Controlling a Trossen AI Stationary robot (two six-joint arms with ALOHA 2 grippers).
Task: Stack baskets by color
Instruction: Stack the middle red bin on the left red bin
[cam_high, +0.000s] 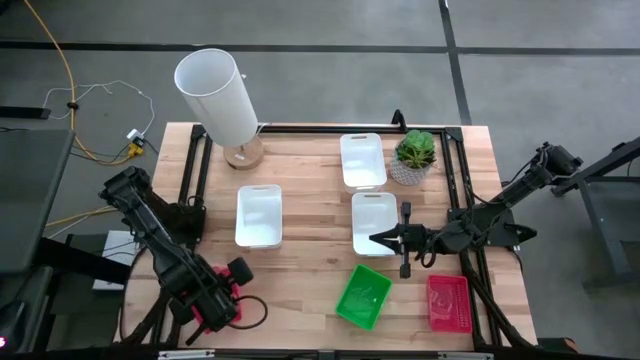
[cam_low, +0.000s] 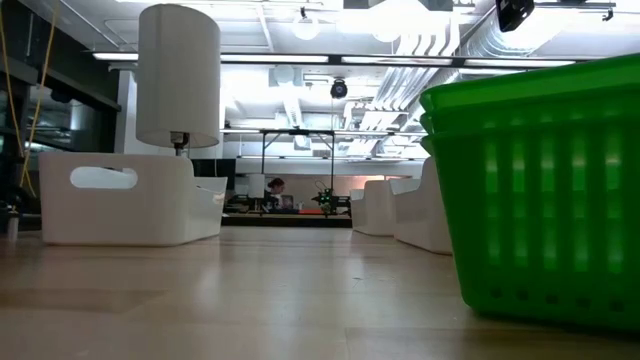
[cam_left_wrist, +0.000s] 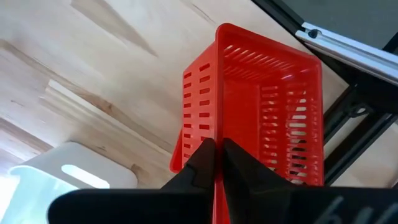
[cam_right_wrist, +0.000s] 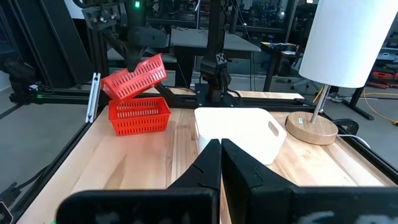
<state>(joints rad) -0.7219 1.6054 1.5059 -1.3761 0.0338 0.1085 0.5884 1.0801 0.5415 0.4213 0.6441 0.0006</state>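
Our left tool (cam_left_wrist: 216, 163) is clamped on a red basket's (cam_left_wrist: 261, 106) rim, tilted just above another red basket (cam_right_wrist: 139, 115) at the tabletop's (cam_high: 310, 215) left front corner, while the right tool (cam_high: 383, 239), fingers together, waits mid-table.

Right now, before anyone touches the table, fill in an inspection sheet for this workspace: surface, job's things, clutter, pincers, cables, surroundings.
Surface: light wooden plank tabletop.
Job's things: three smooth white plastic baskets lie apart; nested green mesh plastic baskets; a lone red mesh plastic basket beside them; a second red mesh basket sits under the held one.
Clutter: tall white cylindrical lamp on a wooden base; small potted green plant.
Pincers: left pincer shut on the rim of a tilted red mesh basket; right pincer shut, empty, beside a white basket.
Cables: yellow cable on the floor.
Surroundings: a distant person.
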